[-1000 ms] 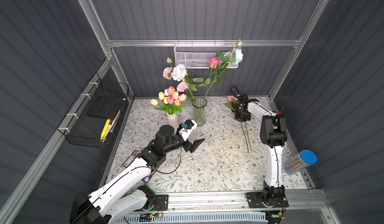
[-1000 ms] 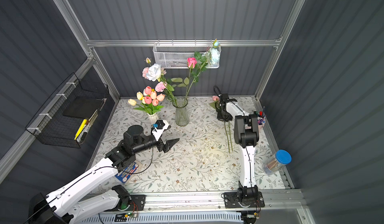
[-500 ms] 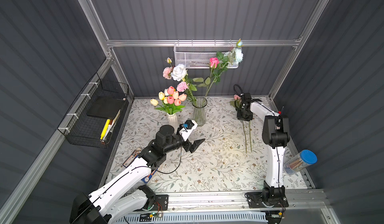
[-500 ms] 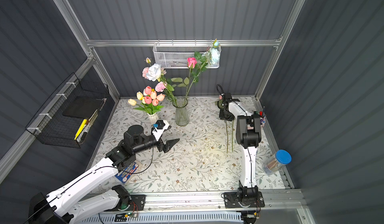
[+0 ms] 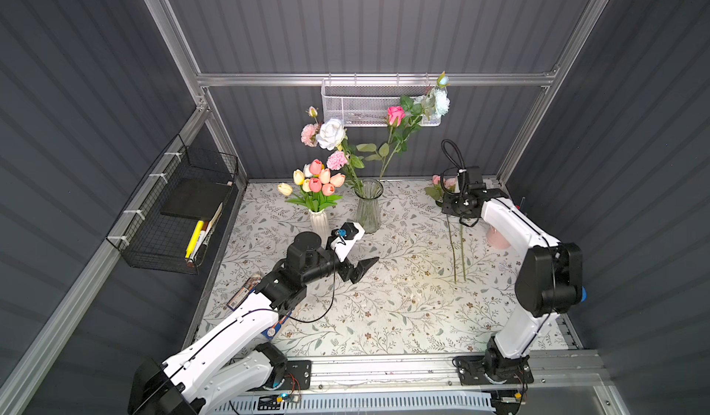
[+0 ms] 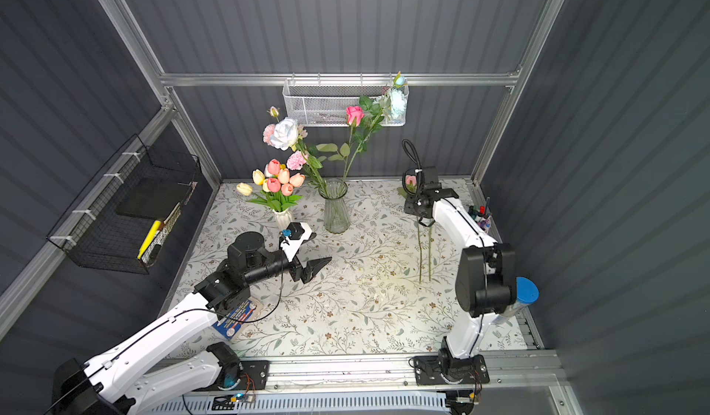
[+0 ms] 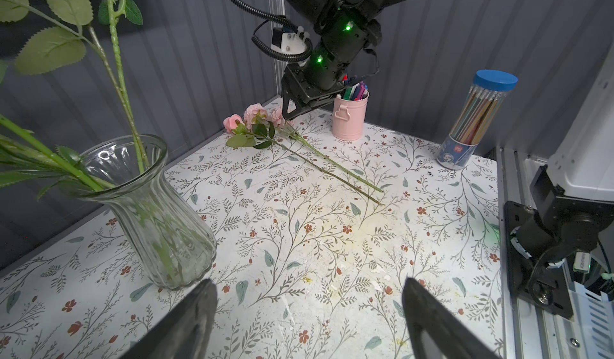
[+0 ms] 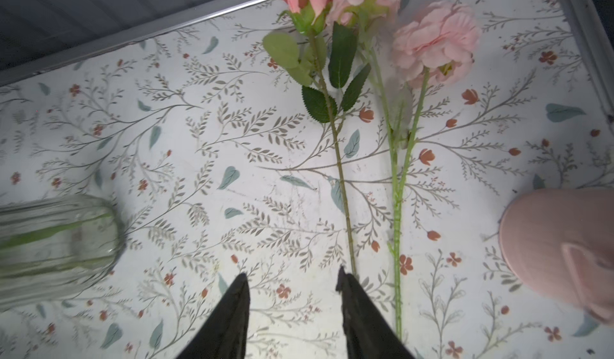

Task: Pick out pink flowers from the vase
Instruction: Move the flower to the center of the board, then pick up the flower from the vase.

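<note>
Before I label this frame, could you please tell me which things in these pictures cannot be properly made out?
Right wrist view: clear ribbed glass vase, blurred and cut off by the edge.
Right wrist view: pink metal bucket, cut off by the edge.
Both top views: pale pink blooms lying on the table, partly hidden by the right arm.
A top view: contents of the black wire basket, too small to name.

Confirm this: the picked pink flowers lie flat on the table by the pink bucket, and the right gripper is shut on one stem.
Wrong on the grip. The right wrist view shows the right gripper open, its fingers apart with no stem between them. The pink flowers lie flat on the table by the pink bucket.
</note>
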